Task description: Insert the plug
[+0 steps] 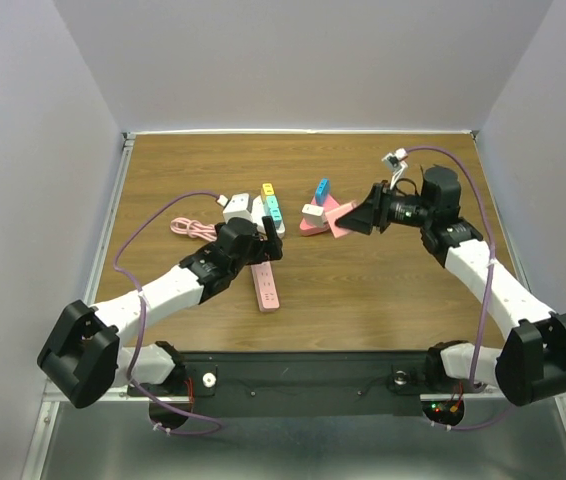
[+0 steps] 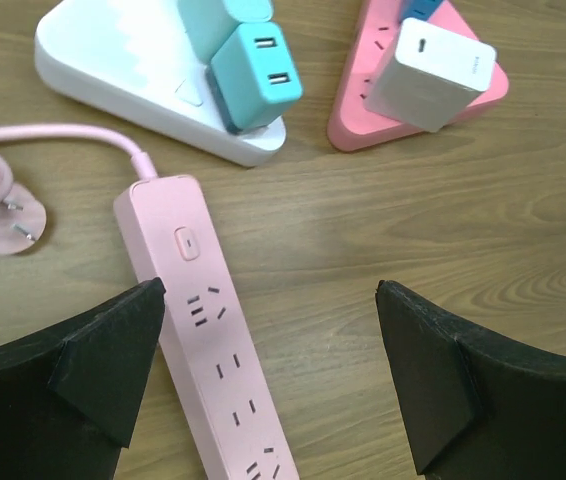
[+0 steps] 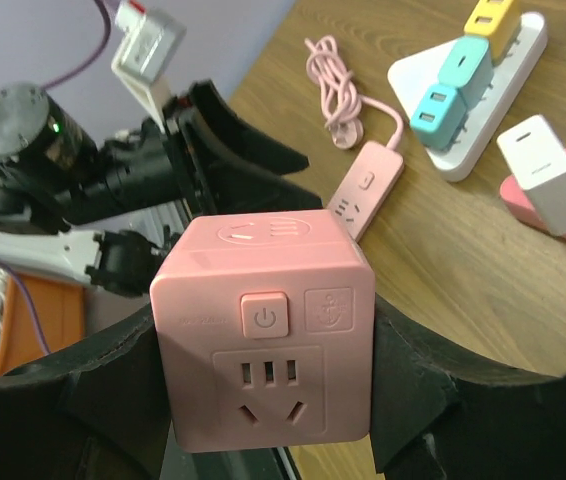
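Note:
My right gripper (image 3: pixel 268 345) is shut on a pink cube socket (image 3: pixel 268 330) and holds it above the table, its power button and three-pin outlet facing the camera. In the top view the right gripper (image 1: pixel 349 222) and the cube (image 1: pixel 340 228) are beside a pink triangular strip (image 1: pixel 312 224). My left gripper (image 2: pixel 271 292) is open and empty over the long pink power strip (image 2: pixel 213 350), which also shows in the top view (image 1: pixel 265 286). The strip's pink cable ends in a three-pin plug (image 2: pixel 8 225) lying loose on the table to the left.
A white power strip (image 2: pixel 113 80) carries teal adapters (image 2: pixel 258 75) and a yellow one (image 3: pixel 493 15). The pink triangular strip (image 2: pixel 363 115) holds a white charger (image 2: pixel 428 70) and a blue plug (image 1: pixel 321 188). The coiled pink cable (image 1: pixel 193 228) lies at the left.

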Available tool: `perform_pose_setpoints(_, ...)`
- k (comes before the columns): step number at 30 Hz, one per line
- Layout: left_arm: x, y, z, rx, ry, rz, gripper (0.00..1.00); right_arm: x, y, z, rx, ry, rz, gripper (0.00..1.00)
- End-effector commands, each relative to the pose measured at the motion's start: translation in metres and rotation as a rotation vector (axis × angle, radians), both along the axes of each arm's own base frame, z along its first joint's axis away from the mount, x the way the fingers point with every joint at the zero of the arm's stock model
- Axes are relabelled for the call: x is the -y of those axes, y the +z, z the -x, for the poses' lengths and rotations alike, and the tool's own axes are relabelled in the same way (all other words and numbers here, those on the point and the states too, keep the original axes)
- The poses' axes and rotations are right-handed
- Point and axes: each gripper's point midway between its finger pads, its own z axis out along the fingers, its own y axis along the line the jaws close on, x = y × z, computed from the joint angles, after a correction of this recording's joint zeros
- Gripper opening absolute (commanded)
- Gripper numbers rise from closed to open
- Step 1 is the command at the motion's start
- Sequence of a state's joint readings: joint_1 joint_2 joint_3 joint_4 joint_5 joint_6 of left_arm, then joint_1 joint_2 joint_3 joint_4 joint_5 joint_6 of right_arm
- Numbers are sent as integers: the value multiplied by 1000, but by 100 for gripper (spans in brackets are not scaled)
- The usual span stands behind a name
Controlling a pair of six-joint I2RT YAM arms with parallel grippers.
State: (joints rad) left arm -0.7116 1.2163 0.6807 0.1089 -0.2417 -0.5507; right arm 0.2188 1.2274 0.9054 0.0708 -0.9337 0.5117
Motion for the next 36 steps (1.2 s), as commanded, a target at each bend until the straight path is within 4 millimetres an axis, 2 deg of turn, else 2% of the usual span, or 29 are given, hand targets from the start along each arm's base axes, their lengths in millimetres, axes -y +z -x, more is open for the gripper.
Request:
perform_pose_setpoints(1,-12,-12,0,-51,94,11,98,-3,-6,10,115,43,59,1)
perform_pose_setpoints(7,-15,-31,4,-104,106,-3,97,-12,-15,18,139,95,92,0)
perform_pose_setpoints(11,-18,-46,7,-142,119,-18,94,-29,-33,32,117,162,138,0)
perform_pose_setpoints(14,-19,-56,8,-163,124,-30,86,-40,-49,36,108,185,182,0)
perform_pose_setpoints(15,-20,-61,9,-175,126,-39,81,-43,-56,36,95,192,193,0)
perform_pose_setpoints(20,-20,-75,10,-200,121,-66,69,-52,-63,37,85,213,209,0)
perform_pose_setpoints(23,-19,-84,10,-212,109,-83,58,-57,-68,40,90,234,218,0)
perform_pose_setpoints(29,-15,-108,11,-250,64,-129,42,-64,-93,45,89,249,283,0)
perform_pose_setpoints(31,-10,-118,12,-266,34,-141,40,-66,-99,45,101,245,306,0)
perform_pose_setpoints(36,-1,-137,10,-283,-26,-167,39,-58,-111,27,124,149,385,0)
